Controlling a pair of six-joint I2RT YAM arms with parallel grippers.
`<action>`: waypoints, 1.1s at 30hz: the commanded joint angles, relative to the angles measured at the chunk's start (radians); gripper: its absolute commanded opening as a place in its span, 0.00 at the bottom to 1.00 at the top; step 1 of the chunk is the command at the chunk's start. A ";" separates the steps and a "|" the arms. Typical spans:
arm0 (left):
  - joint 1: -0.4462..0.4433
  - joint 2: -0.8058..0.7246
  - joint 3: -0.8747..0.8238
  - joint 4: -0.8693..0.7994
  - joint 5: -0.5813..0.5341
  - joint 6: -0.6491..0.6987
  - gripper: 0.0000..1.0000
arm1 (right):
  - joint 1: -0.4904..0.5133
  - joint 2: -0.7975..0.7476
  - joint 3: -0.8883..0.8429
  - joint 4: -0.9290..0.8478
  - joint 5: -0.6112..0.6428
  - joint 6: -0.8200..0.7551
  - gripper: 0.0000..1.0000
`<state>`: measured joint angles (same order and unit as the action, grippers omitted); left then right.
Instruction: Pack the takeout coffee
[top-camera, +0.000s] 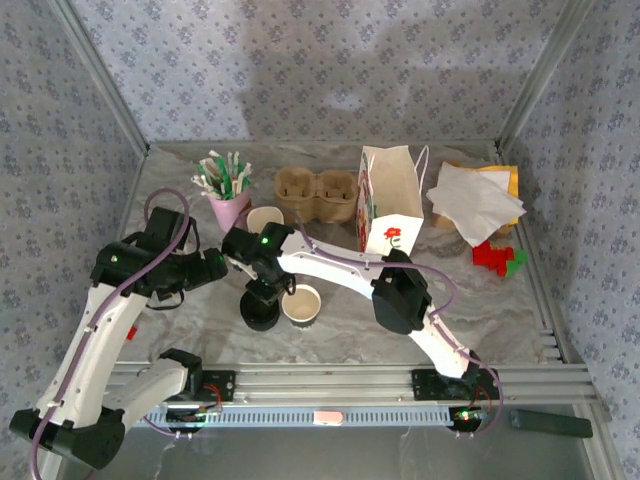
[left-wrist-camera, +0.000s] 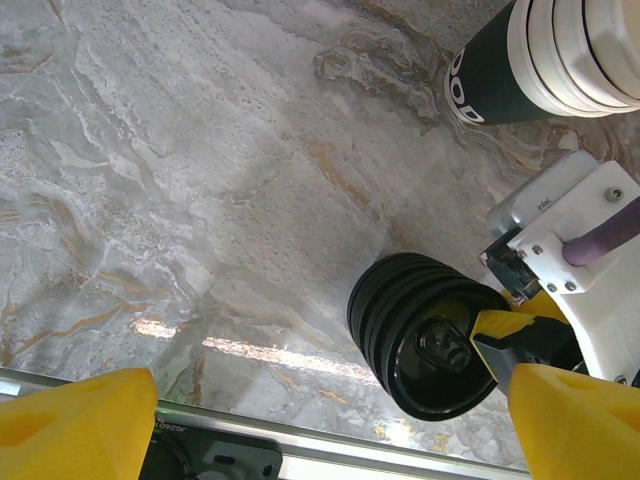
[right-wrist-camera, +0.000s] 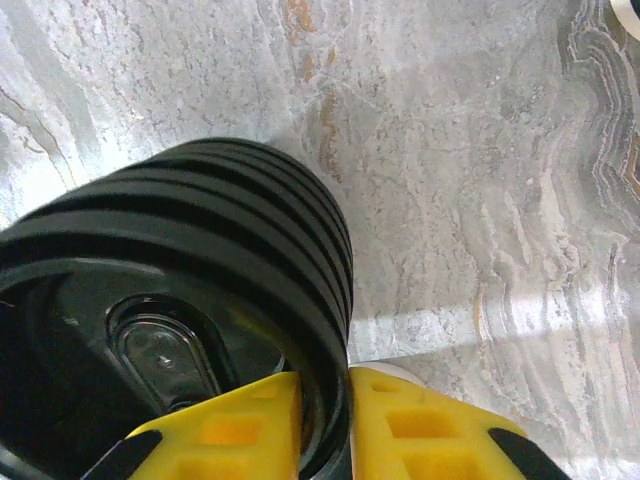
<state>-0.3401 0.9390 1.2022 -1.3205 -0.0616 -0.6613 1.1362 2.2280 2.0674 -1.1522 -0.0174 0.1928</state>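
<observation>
A low pile of black lids (top-camera: 260, 310) (left-wrist-camera: 425, 335) (right-wrist-camera: 190, 260) stands on the marble table near the front. My right gripper (top-camera: 262, 288) (right-wrist-camera: 325, 410) is closing on the rim of the top lid, one yellow finger inside the rim and one outside. A single lidless white paper cup (top-camera: 301, 305) stands just right of the pile. The takeout coffee is out of view. My left gripper (top-camera: 207, 270) (left-wrist-camera: 330, 430) hovers open to the left of the pile, holding nothing. A stack of lidless white cups (top-camera: 265, 218) (left-wrist-camera: 560, 50) stands farther back.
A white paper bag (top-camera: 390, 205) stands upright at the back, with a cardboard cup carrier (top-camera: 317, 190) to its left. A pink cup of stirrers (top-camera: 228, 200) is at the back left. Napkins (top-camera: 475, 200) and red and green packets (top-camera: 498, 257) lie right. A metal rail (top-camera: 330, 380) edges the front.
</observation>
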 joint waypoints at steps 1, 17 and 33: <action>0.003 0.002 0.039 0.018 0.012 0.019 0.91 | 0.004 -0.006 0.000 -0.014 0.010 0.000 0.18; 0.004 -0.009 0.117 0.044 -0.003 0.042 0.97 | -0.045 -0.104 0.009 0.017 -0.077 0.037 0.15; 0.003 -0.123 0.122 0.410 0.218 0.274 1.00 | -0.248 -0.441 -0.193 0.116 -0.418 0.142 0.15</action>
<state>-0.3401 0.8616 1.3312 -1.0977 0.0608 -0.4889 0.9371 1.9068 1.9236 -1.0653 -0.3050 0.2779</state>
